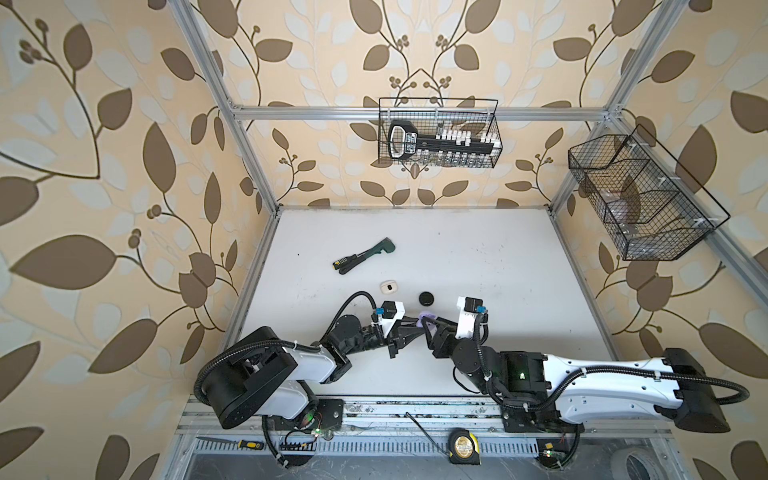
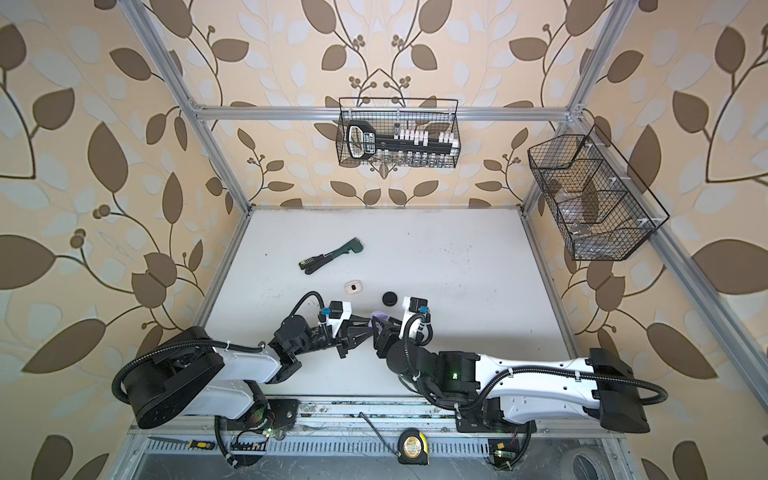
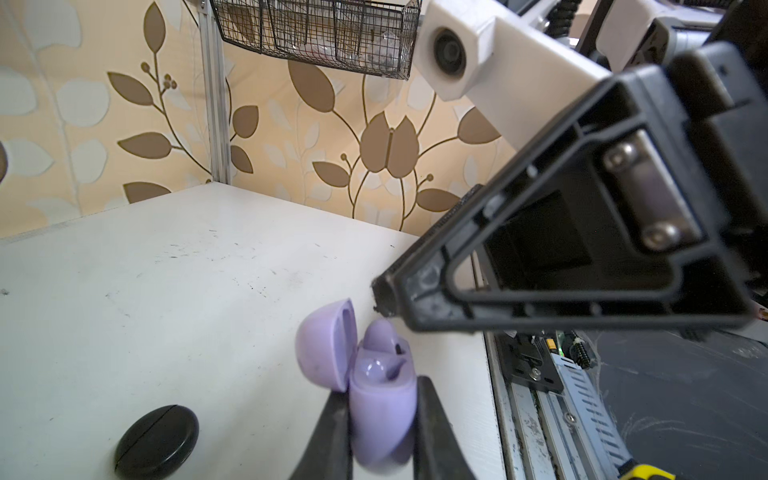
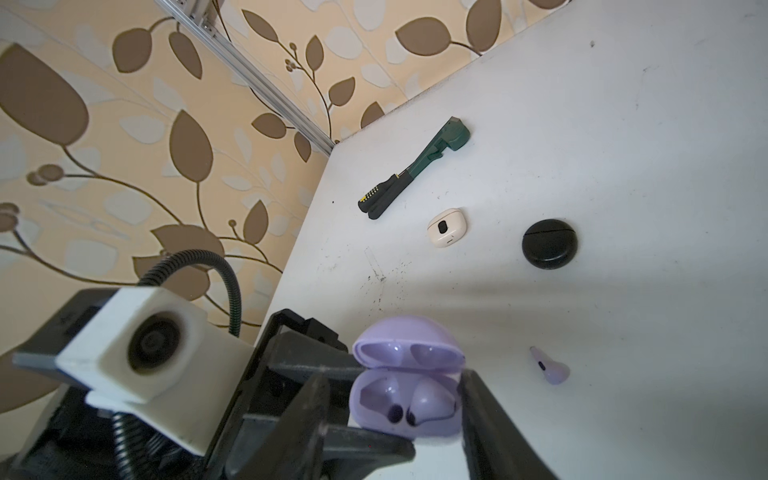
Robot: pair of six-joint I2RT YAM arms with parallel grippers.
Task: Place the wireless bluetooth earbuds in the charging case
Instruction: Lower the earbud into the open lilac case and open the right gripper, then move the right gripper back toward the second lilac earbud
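Your left tool pinches the open lilac case by its base. Your right tool is spread, with one finger to each side of the case. The seated earbud is in the case. The loose earbud lies on the tabletop just beside the case. It is probably light, hard and glossy, so it may squirt out. Pinch it gently across the bulb, leaving the stem free for the empty socket.

A robot lab test cell: an aluminium frame boxes in a scuffed white surface, leaf-print wallpaper panels for walls, robot arms bolted to a rail, tape measure and screwdriver nearby
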